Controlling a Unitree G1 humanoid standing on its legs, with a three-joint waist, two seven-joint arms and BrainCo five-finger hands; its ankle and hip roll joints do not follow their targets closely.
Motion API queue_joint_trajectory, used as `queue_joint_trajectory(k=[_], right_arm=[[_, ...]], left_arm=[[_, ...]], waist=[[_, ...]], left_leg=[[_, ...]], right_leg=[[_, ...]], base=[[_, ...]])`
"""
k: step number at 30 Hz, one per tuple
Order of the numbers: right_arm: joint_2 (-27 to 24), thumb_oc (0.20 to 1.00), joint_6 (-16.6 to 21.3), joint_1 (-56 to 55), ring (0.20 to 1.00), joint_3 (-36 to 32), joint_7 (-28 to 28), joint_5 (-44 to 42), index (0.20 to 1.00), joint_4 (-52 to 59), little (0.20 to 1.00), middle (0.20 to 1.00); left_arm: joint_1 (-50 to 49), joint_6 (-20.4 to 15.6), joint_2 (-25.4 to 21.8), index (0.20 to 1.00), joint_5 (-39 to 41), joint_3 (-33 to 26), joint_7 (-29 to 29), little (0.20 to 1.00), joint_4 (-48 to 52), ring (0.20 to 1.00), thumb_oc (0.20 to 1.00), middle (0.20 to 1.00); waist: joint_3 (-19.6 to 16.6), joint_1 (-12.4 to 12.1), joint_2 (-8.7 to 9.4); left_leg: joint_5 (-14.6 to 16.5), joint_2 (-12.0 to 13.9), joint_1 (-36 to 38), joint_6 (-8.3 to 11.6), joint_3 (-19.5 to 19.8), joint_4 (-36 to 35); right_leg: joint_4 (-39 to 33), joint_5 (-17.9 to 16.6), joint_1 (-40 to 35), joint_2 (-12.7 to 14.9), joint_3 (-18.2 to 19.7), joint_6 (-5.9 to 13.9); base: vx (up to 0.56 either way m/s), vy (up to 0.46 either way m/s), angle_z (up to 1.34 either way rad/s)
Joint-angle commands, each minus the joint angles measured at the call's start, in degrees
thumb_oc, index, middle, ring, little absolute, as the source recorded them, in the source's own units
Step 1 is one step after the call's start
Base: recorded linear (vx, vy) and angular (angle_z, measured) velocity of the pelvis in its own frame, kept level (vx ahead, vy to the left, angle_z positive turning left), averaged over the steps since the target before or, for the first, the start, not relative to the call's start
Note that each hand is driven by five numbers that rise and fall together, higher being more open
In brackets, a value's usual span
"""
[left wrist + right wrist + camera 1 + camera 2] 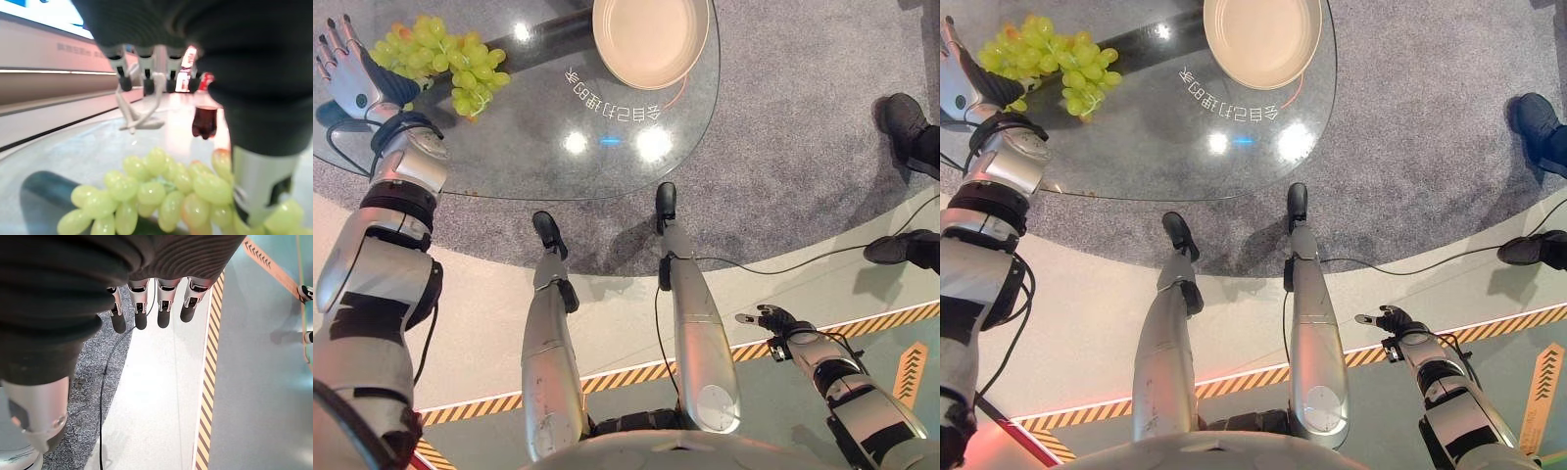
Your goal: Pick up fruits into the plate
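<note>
A bunch of green grapes (440,59) lies on the round glass table (538,147) at its left side. My left hand (352,83) hovers just left of the bunch with fingers straight and holds nothing. In the left wrist view the grapes (161,191) lie right under the palm, with my thumb (261,181) beside them. An empty cream plate (651,39) sits at the table's right edge, well to the right of the grapes. Low at the right, my right hand (771,318) hangs over the floor with relaxed fingers (141,316) and nothing in it.
A dark band (558,34) runs across the table between the grapes and the plate. A person's black shoes (906,122) stand on the grey carpet and the pale floor at the right. Yellow-black striped tape (862,328) crosses the floor near my right hand.
</note>
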State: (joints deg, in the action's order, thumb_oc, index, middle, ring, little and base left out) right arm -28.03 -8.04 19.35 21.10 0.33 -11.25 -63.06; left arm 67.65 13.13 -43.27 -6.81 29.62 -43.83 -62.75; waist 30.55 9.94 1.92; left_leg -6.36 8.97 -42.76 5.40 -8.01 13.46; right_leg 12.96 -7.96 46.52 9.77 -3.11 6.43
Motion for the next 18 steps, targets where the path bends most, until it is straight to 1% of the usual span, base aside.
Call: queue_joint_trajectory(k=[1,2,3,4,5,6,7,8,10,11,12,14,15,18], right_arm=[[-2.5,1.0,-1.7,-6.2,1.0,1.1,-0.2,-0.5,1.0,0.6,1.0,1.0],[-2.6,1.0,-1.7,-6.1,1.0,1.1,-0.3,-0.5,1.0,0.6,1.0,1.0],[-2.8,1.0,-1.8,-5.9,1.0,1.1,-0.7,-0.7,1.0,0.7,1.0,1.0],[-3.0,1.0,-2.0,-5.8,1.0,1.0,-0.8,-0.8,1.0,0.9,1.0,1.0],[-3.1,1.0,-2.2,-6.3,1.0,1.0,-0.8,-0.8,1.0,1.0,1.0,1.0],[-3.1,1.0,-2.2,-6.3,1.0,1.0,-0.8,-0.8,1.0,1.0,1.0,1.0],[-3.3,1.0,-2.3,-5.9,1.0,0.8,-0.9,-0.8,1.0,1.2,1.0,1.0],[-4.2,1.0,-2.4,-6.7,1.0,0.3,-0.8,-0.5,1.0,1.5,1.0,1.0],[-4.6,1.0,-1.8,-7.0,1.0,-0.1,-0.8,-0.4,1.0,1.3,1.0,1.0],[-4.8,1.0,-1.4,-7.1,1.0,-0.4,-0.8,-0.3,1.0,1.2,1.0,1.0],[-5.0,1.0,-1.2,-7.1,1.0,-0.7,-0.9,-0.2,1.0,1.4,1.0,1.0],[-5.4,1.0,-1.6,-7.1,1.0,-0.9,-1.1,-0.1,1.0,2.1,1.0,1.0],[-5.8,1.0,-1.7,-7.2,1.0,-1.1,-1.3,-0.3,1.0,2.8,1.0,1.0],[-6.3,1.0,-1.1,-7.4,1.0,-1.6,-1.6,-0.6,1.0,3.2,1.0,1.0]], left_arm=[[2.5,2.5,-6.1,1.0,-5.4,1.0,4.8,1.0,-3.7,1.0,1.0,1.0],[2.7,2.6,-6.1,1.0,-5.5,1.2,5.5,1.0,-3.8,1.0,1.0,1.0],[3.0,2.6,-6.1,1.0,-6.2,2.2,8.8,1.0,-4.3,1.0,1.0,1.0],[3.5,3.7,-6.3,1.0,-7.3,3.0,11.1,1.0,-4.5,1.0,1.0,1.0],[3.3,3.9,-6.2,1.0,-8.1,3.8,12.7,1.0,-4.9,1.0,1.0,1.0],[3.3,3.9,-6.2,1.0,-8.1,3.8,12.7,1.0,-4.9,1.0,1.0,1.0],[3.9,3.4,-6.4,1.0,-8.8,4.0,13.9,1.0,-5.0,1.0,1.0,1.0],[4.1,2.8,-6.8,1.0,-11.1,6.8,18.7,1.0,-6.0,1.0,1.0,1.0],[4.1,1.6,-7.1,1.0,-11.9,8.8,23.7,1.0,-6.5,1.0,1.0,1.0],[4.0,0.9,-7.2,1.0,-12.8,9.9,27.1,1.0,-6.5,1.0,1.0,1.0],[3.8,0.6,-7.2,1.0,-13.9,11.5,31.7,1.0,-6.4,1.0,1.0,1.0],[3.0,0.7,-7.4,1.0,-14.6,12.7,34.6,1.0,-5.9,1.0,1.0,1.0],[2.5,0.0,-7.7,1.0,-16.0,13.8,37.1,1.0,-5.2,1.0,1.0,1.0],[2.5,-0.5,-8.3,1.0,-17.9,15.6,39.4,1.0,-4.4,1.0,1.0,1.0]], waist=[[-0.8,0.8,1.28],[-0.8,0.8,1.27],[-0.8,1.0,1.27],[-0.8,1.1,1.26],[-0.8,1.1,1.1],[-0.8,1.1,1.1],[-0.8,1.3,1.21],[-0.8,1.6,0.75],[-0.8,1.9,0.45],[-0.8,2.0,0.2],[-0.8,2.2,-0.06],[-0.8,2.3,-0.33],[-0.8,2.5,-0.57],[-0.8,2.7,-0.81]], left_leg=[[8.6,-6.2,-2.9,-2.33,-1.7,6.6],[8.6,-6.2,-3.0,-2.32,-1.7,6.7],[8.7,-6.2,-3.2,-2.31,-1.8,6.9],[8.7,-6.2,-3.3,-2.37,-1.9,6.9],[10.8,-6.1,-2.2,-2.04,-1.2,7.6],[10.8,-6.1,-2.2,-2.04,-1.2,7.6],[8.8,-6.2,-3.7,-2.44,-1.9,7.2],[10.7,-6.2,-3.0,-2.26,-1.3,7.7],[10.8,-6.2,-3.3,-2.38,-1.5,7.8],[10.8,-6.3,-3.5,-2.4,-1.6,7.8],[10.7,-6.3,-3.6,-2.37,-1.8,7.7],[10.6,-6.3,-3.7,-2.29,-2.0,7.5],[10.5,-6.4,-3.7,-2.23,-2.2,7.2],[10.4,-6.3,-3.9,-2.17,-2.6,7.1]], right_leg=[[5.2,7.3,0.9,-5.3,-0.2,-2.47],[5.2,7.3,1.0,-5.3,-0.2,-2.47],[5.2,7.1,1.3,-5.3,0.0,-2.43],[5.1,7.0,1.4,-5.3,0.0,-2.42],[5.8,8.8,0.3,-5.5,0.3,-2.03],[5.8,8.8,0.3,-5.5,0.3,-2.03],[5.2,7.0,1.8,-5.4,0.3,-2.38],[5.8,8.6,1.3,-5.7,0.8,-1.98],[5.9,8.5,1.7,-5.8,1.1,-1.86],[5.8,8.4,2.0,-5.7,1.3,-1.81],[5.6,8.1,2.3,-5.7,1.4,-1.68],[5.2,7.7,2.4,-5.6,1.6,-1.53],[4.6,7.3,2.5,-5.5,1.8,-1.4],[4.0,7.0,2.7,-5.3,1.8,-1.22]], base=[[0.0,0.0,0.0],[0.03,0.032,-0.02],[0.03,0.03,-0.03],[0.11,0.049,-0.04],[0.09,0.034,-0.02],[0.0,0.0,0.0],[0.03,0.056,-0.02],[0.04,0.075,-0.03],[0.07,0.078,-0.05],[0.02,0.062,-0.05],[0.02,0.057,-0.04],[0.02,0.053,-0.03],[0.02,0.053,-0.03],[0.01,0.03,-0.03]])
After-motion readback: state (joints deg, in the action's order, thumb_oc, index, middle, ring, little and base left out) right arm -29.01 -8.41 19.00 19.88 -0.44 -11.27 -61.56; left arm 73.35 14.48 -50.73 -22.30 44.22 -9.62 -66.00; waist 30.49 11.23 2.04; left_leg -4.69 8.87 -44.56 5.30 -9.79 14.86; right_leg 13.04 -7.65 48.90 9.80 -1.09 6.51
